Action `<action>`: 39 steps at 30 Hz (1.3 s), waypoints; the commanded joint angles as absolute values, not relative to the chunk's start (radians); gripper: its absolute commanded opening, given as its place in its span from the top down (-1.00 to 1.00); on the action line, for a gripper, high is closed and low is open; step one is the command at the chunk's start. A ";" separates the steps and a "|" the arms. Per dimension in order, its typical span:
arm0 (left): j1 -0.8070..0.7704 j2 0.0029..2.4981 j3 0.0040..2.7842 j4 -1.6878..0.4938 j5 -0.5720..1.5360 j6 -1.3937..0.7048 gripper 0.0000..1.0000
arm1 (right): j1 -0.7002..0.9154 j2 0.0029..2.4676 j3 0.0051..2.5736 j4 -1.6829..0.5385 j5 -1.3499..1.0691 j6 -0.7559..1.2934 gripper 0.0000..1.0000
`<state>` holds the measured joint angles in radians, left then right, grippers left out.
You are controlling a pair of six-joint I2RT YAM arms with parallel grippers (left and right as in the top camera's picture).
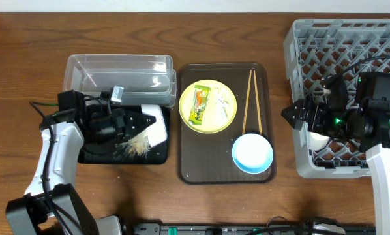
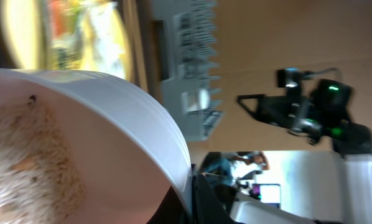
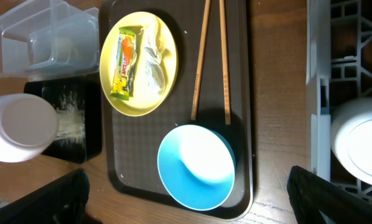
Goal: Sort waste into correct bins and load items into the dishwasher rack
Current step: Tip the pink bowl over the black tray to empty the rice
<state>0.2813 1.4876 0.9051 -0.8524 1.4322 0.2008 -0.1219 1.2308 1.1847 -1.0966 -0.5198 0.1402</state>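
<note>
Left of the dark brown serving tray (image 1: 208, 166), the round white bowl (image 1: 156, 123) is gripped by the left jaws and tipped over the shallow black tray (image 1: 97, 155) so that rice-like crumbs (image 1: 137, 145) are shed there, while the right jaws are held open and empty at the grey plastic lattice rack (image 1: 312, 39) on its right.

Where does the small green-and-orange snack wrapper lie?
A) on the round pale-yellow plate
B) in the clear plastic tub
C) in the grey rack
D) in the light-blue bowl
A: the small green-and-orange snack wrapper lies flat on the round pale-yellow plate, on the dark brown serving tray.
</note>
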 commanded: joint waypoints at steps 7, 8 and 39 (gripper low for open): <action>0.287 1.496 0.900 -0.810 1.548 0.224 0.87 | -0.117 1.229 1.200 -1.115 -0.520 0.126 -0.99; 0.287 1.496 0.900 -0.812 1.575 0.218 0.88 | -0.117 1.229 1.200 -1.115 -0.520 0.126 -0.99; 0.327 1.522 0.893 -0.832 1.571 0.053 0.88 | -0.117 1.229 1.200 -1.121 -0.497 0.125 -0.99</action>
